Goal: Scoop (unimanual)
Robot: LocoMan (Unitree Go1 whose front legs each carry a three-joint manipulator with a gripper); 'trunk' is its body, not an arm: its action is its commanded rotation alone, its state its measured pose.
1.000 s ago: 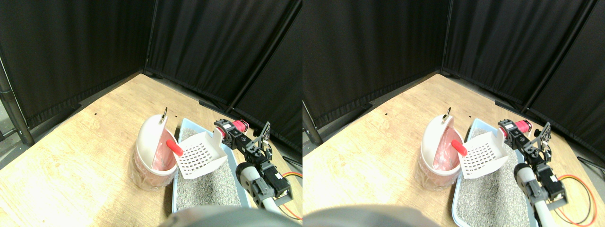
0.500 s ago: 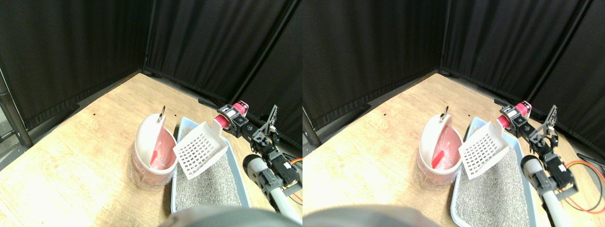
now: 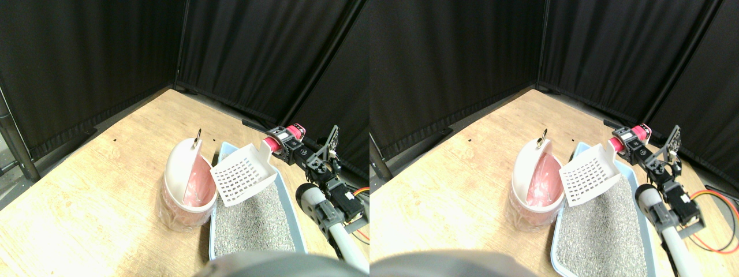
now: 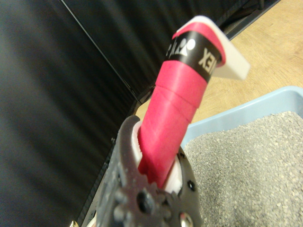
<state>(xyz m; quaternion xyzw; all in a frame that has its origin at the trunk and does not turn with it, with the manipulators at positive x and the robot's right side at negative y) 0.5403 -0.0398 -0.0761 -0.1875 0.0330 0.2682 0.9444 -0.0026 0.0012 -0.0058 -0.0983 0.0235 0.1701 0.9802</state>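
Observation:
A white slotted scoop (image 3: 242, 174) hangs tilted over the left side of the blue litter tray (image 3: 226, 151), its front edge next to the rim of the white bin (image 3: 180, 167). The bin has a pink liner (image 3: 196, 184). My right gripper (image 3: 282, 144) is shut on the scoop's pink-wrapped handle (image 3: 273, 142). In the wrist view the jaws of the gripper (image 4: 158, 172) clamp the pink handle (image 4: 173, 118) from both sides. Grey litter (image 3: 254, 222) fills the tray. The scoop looks empty.
Black curtains (image 3: 115, 52) close off the wooden floor (image 3: 86, 190) at the back and left. A metal post (image 3: 14, 133) stands at the far left. Orange and black cables (image 3: 361, 193) trail on the floor to the right of the arm.
A red piece that lay at the scoop's edge slid into the bin as the scoop tipped toward it. The scoop has since levelled a little, and the piece no longer shows.

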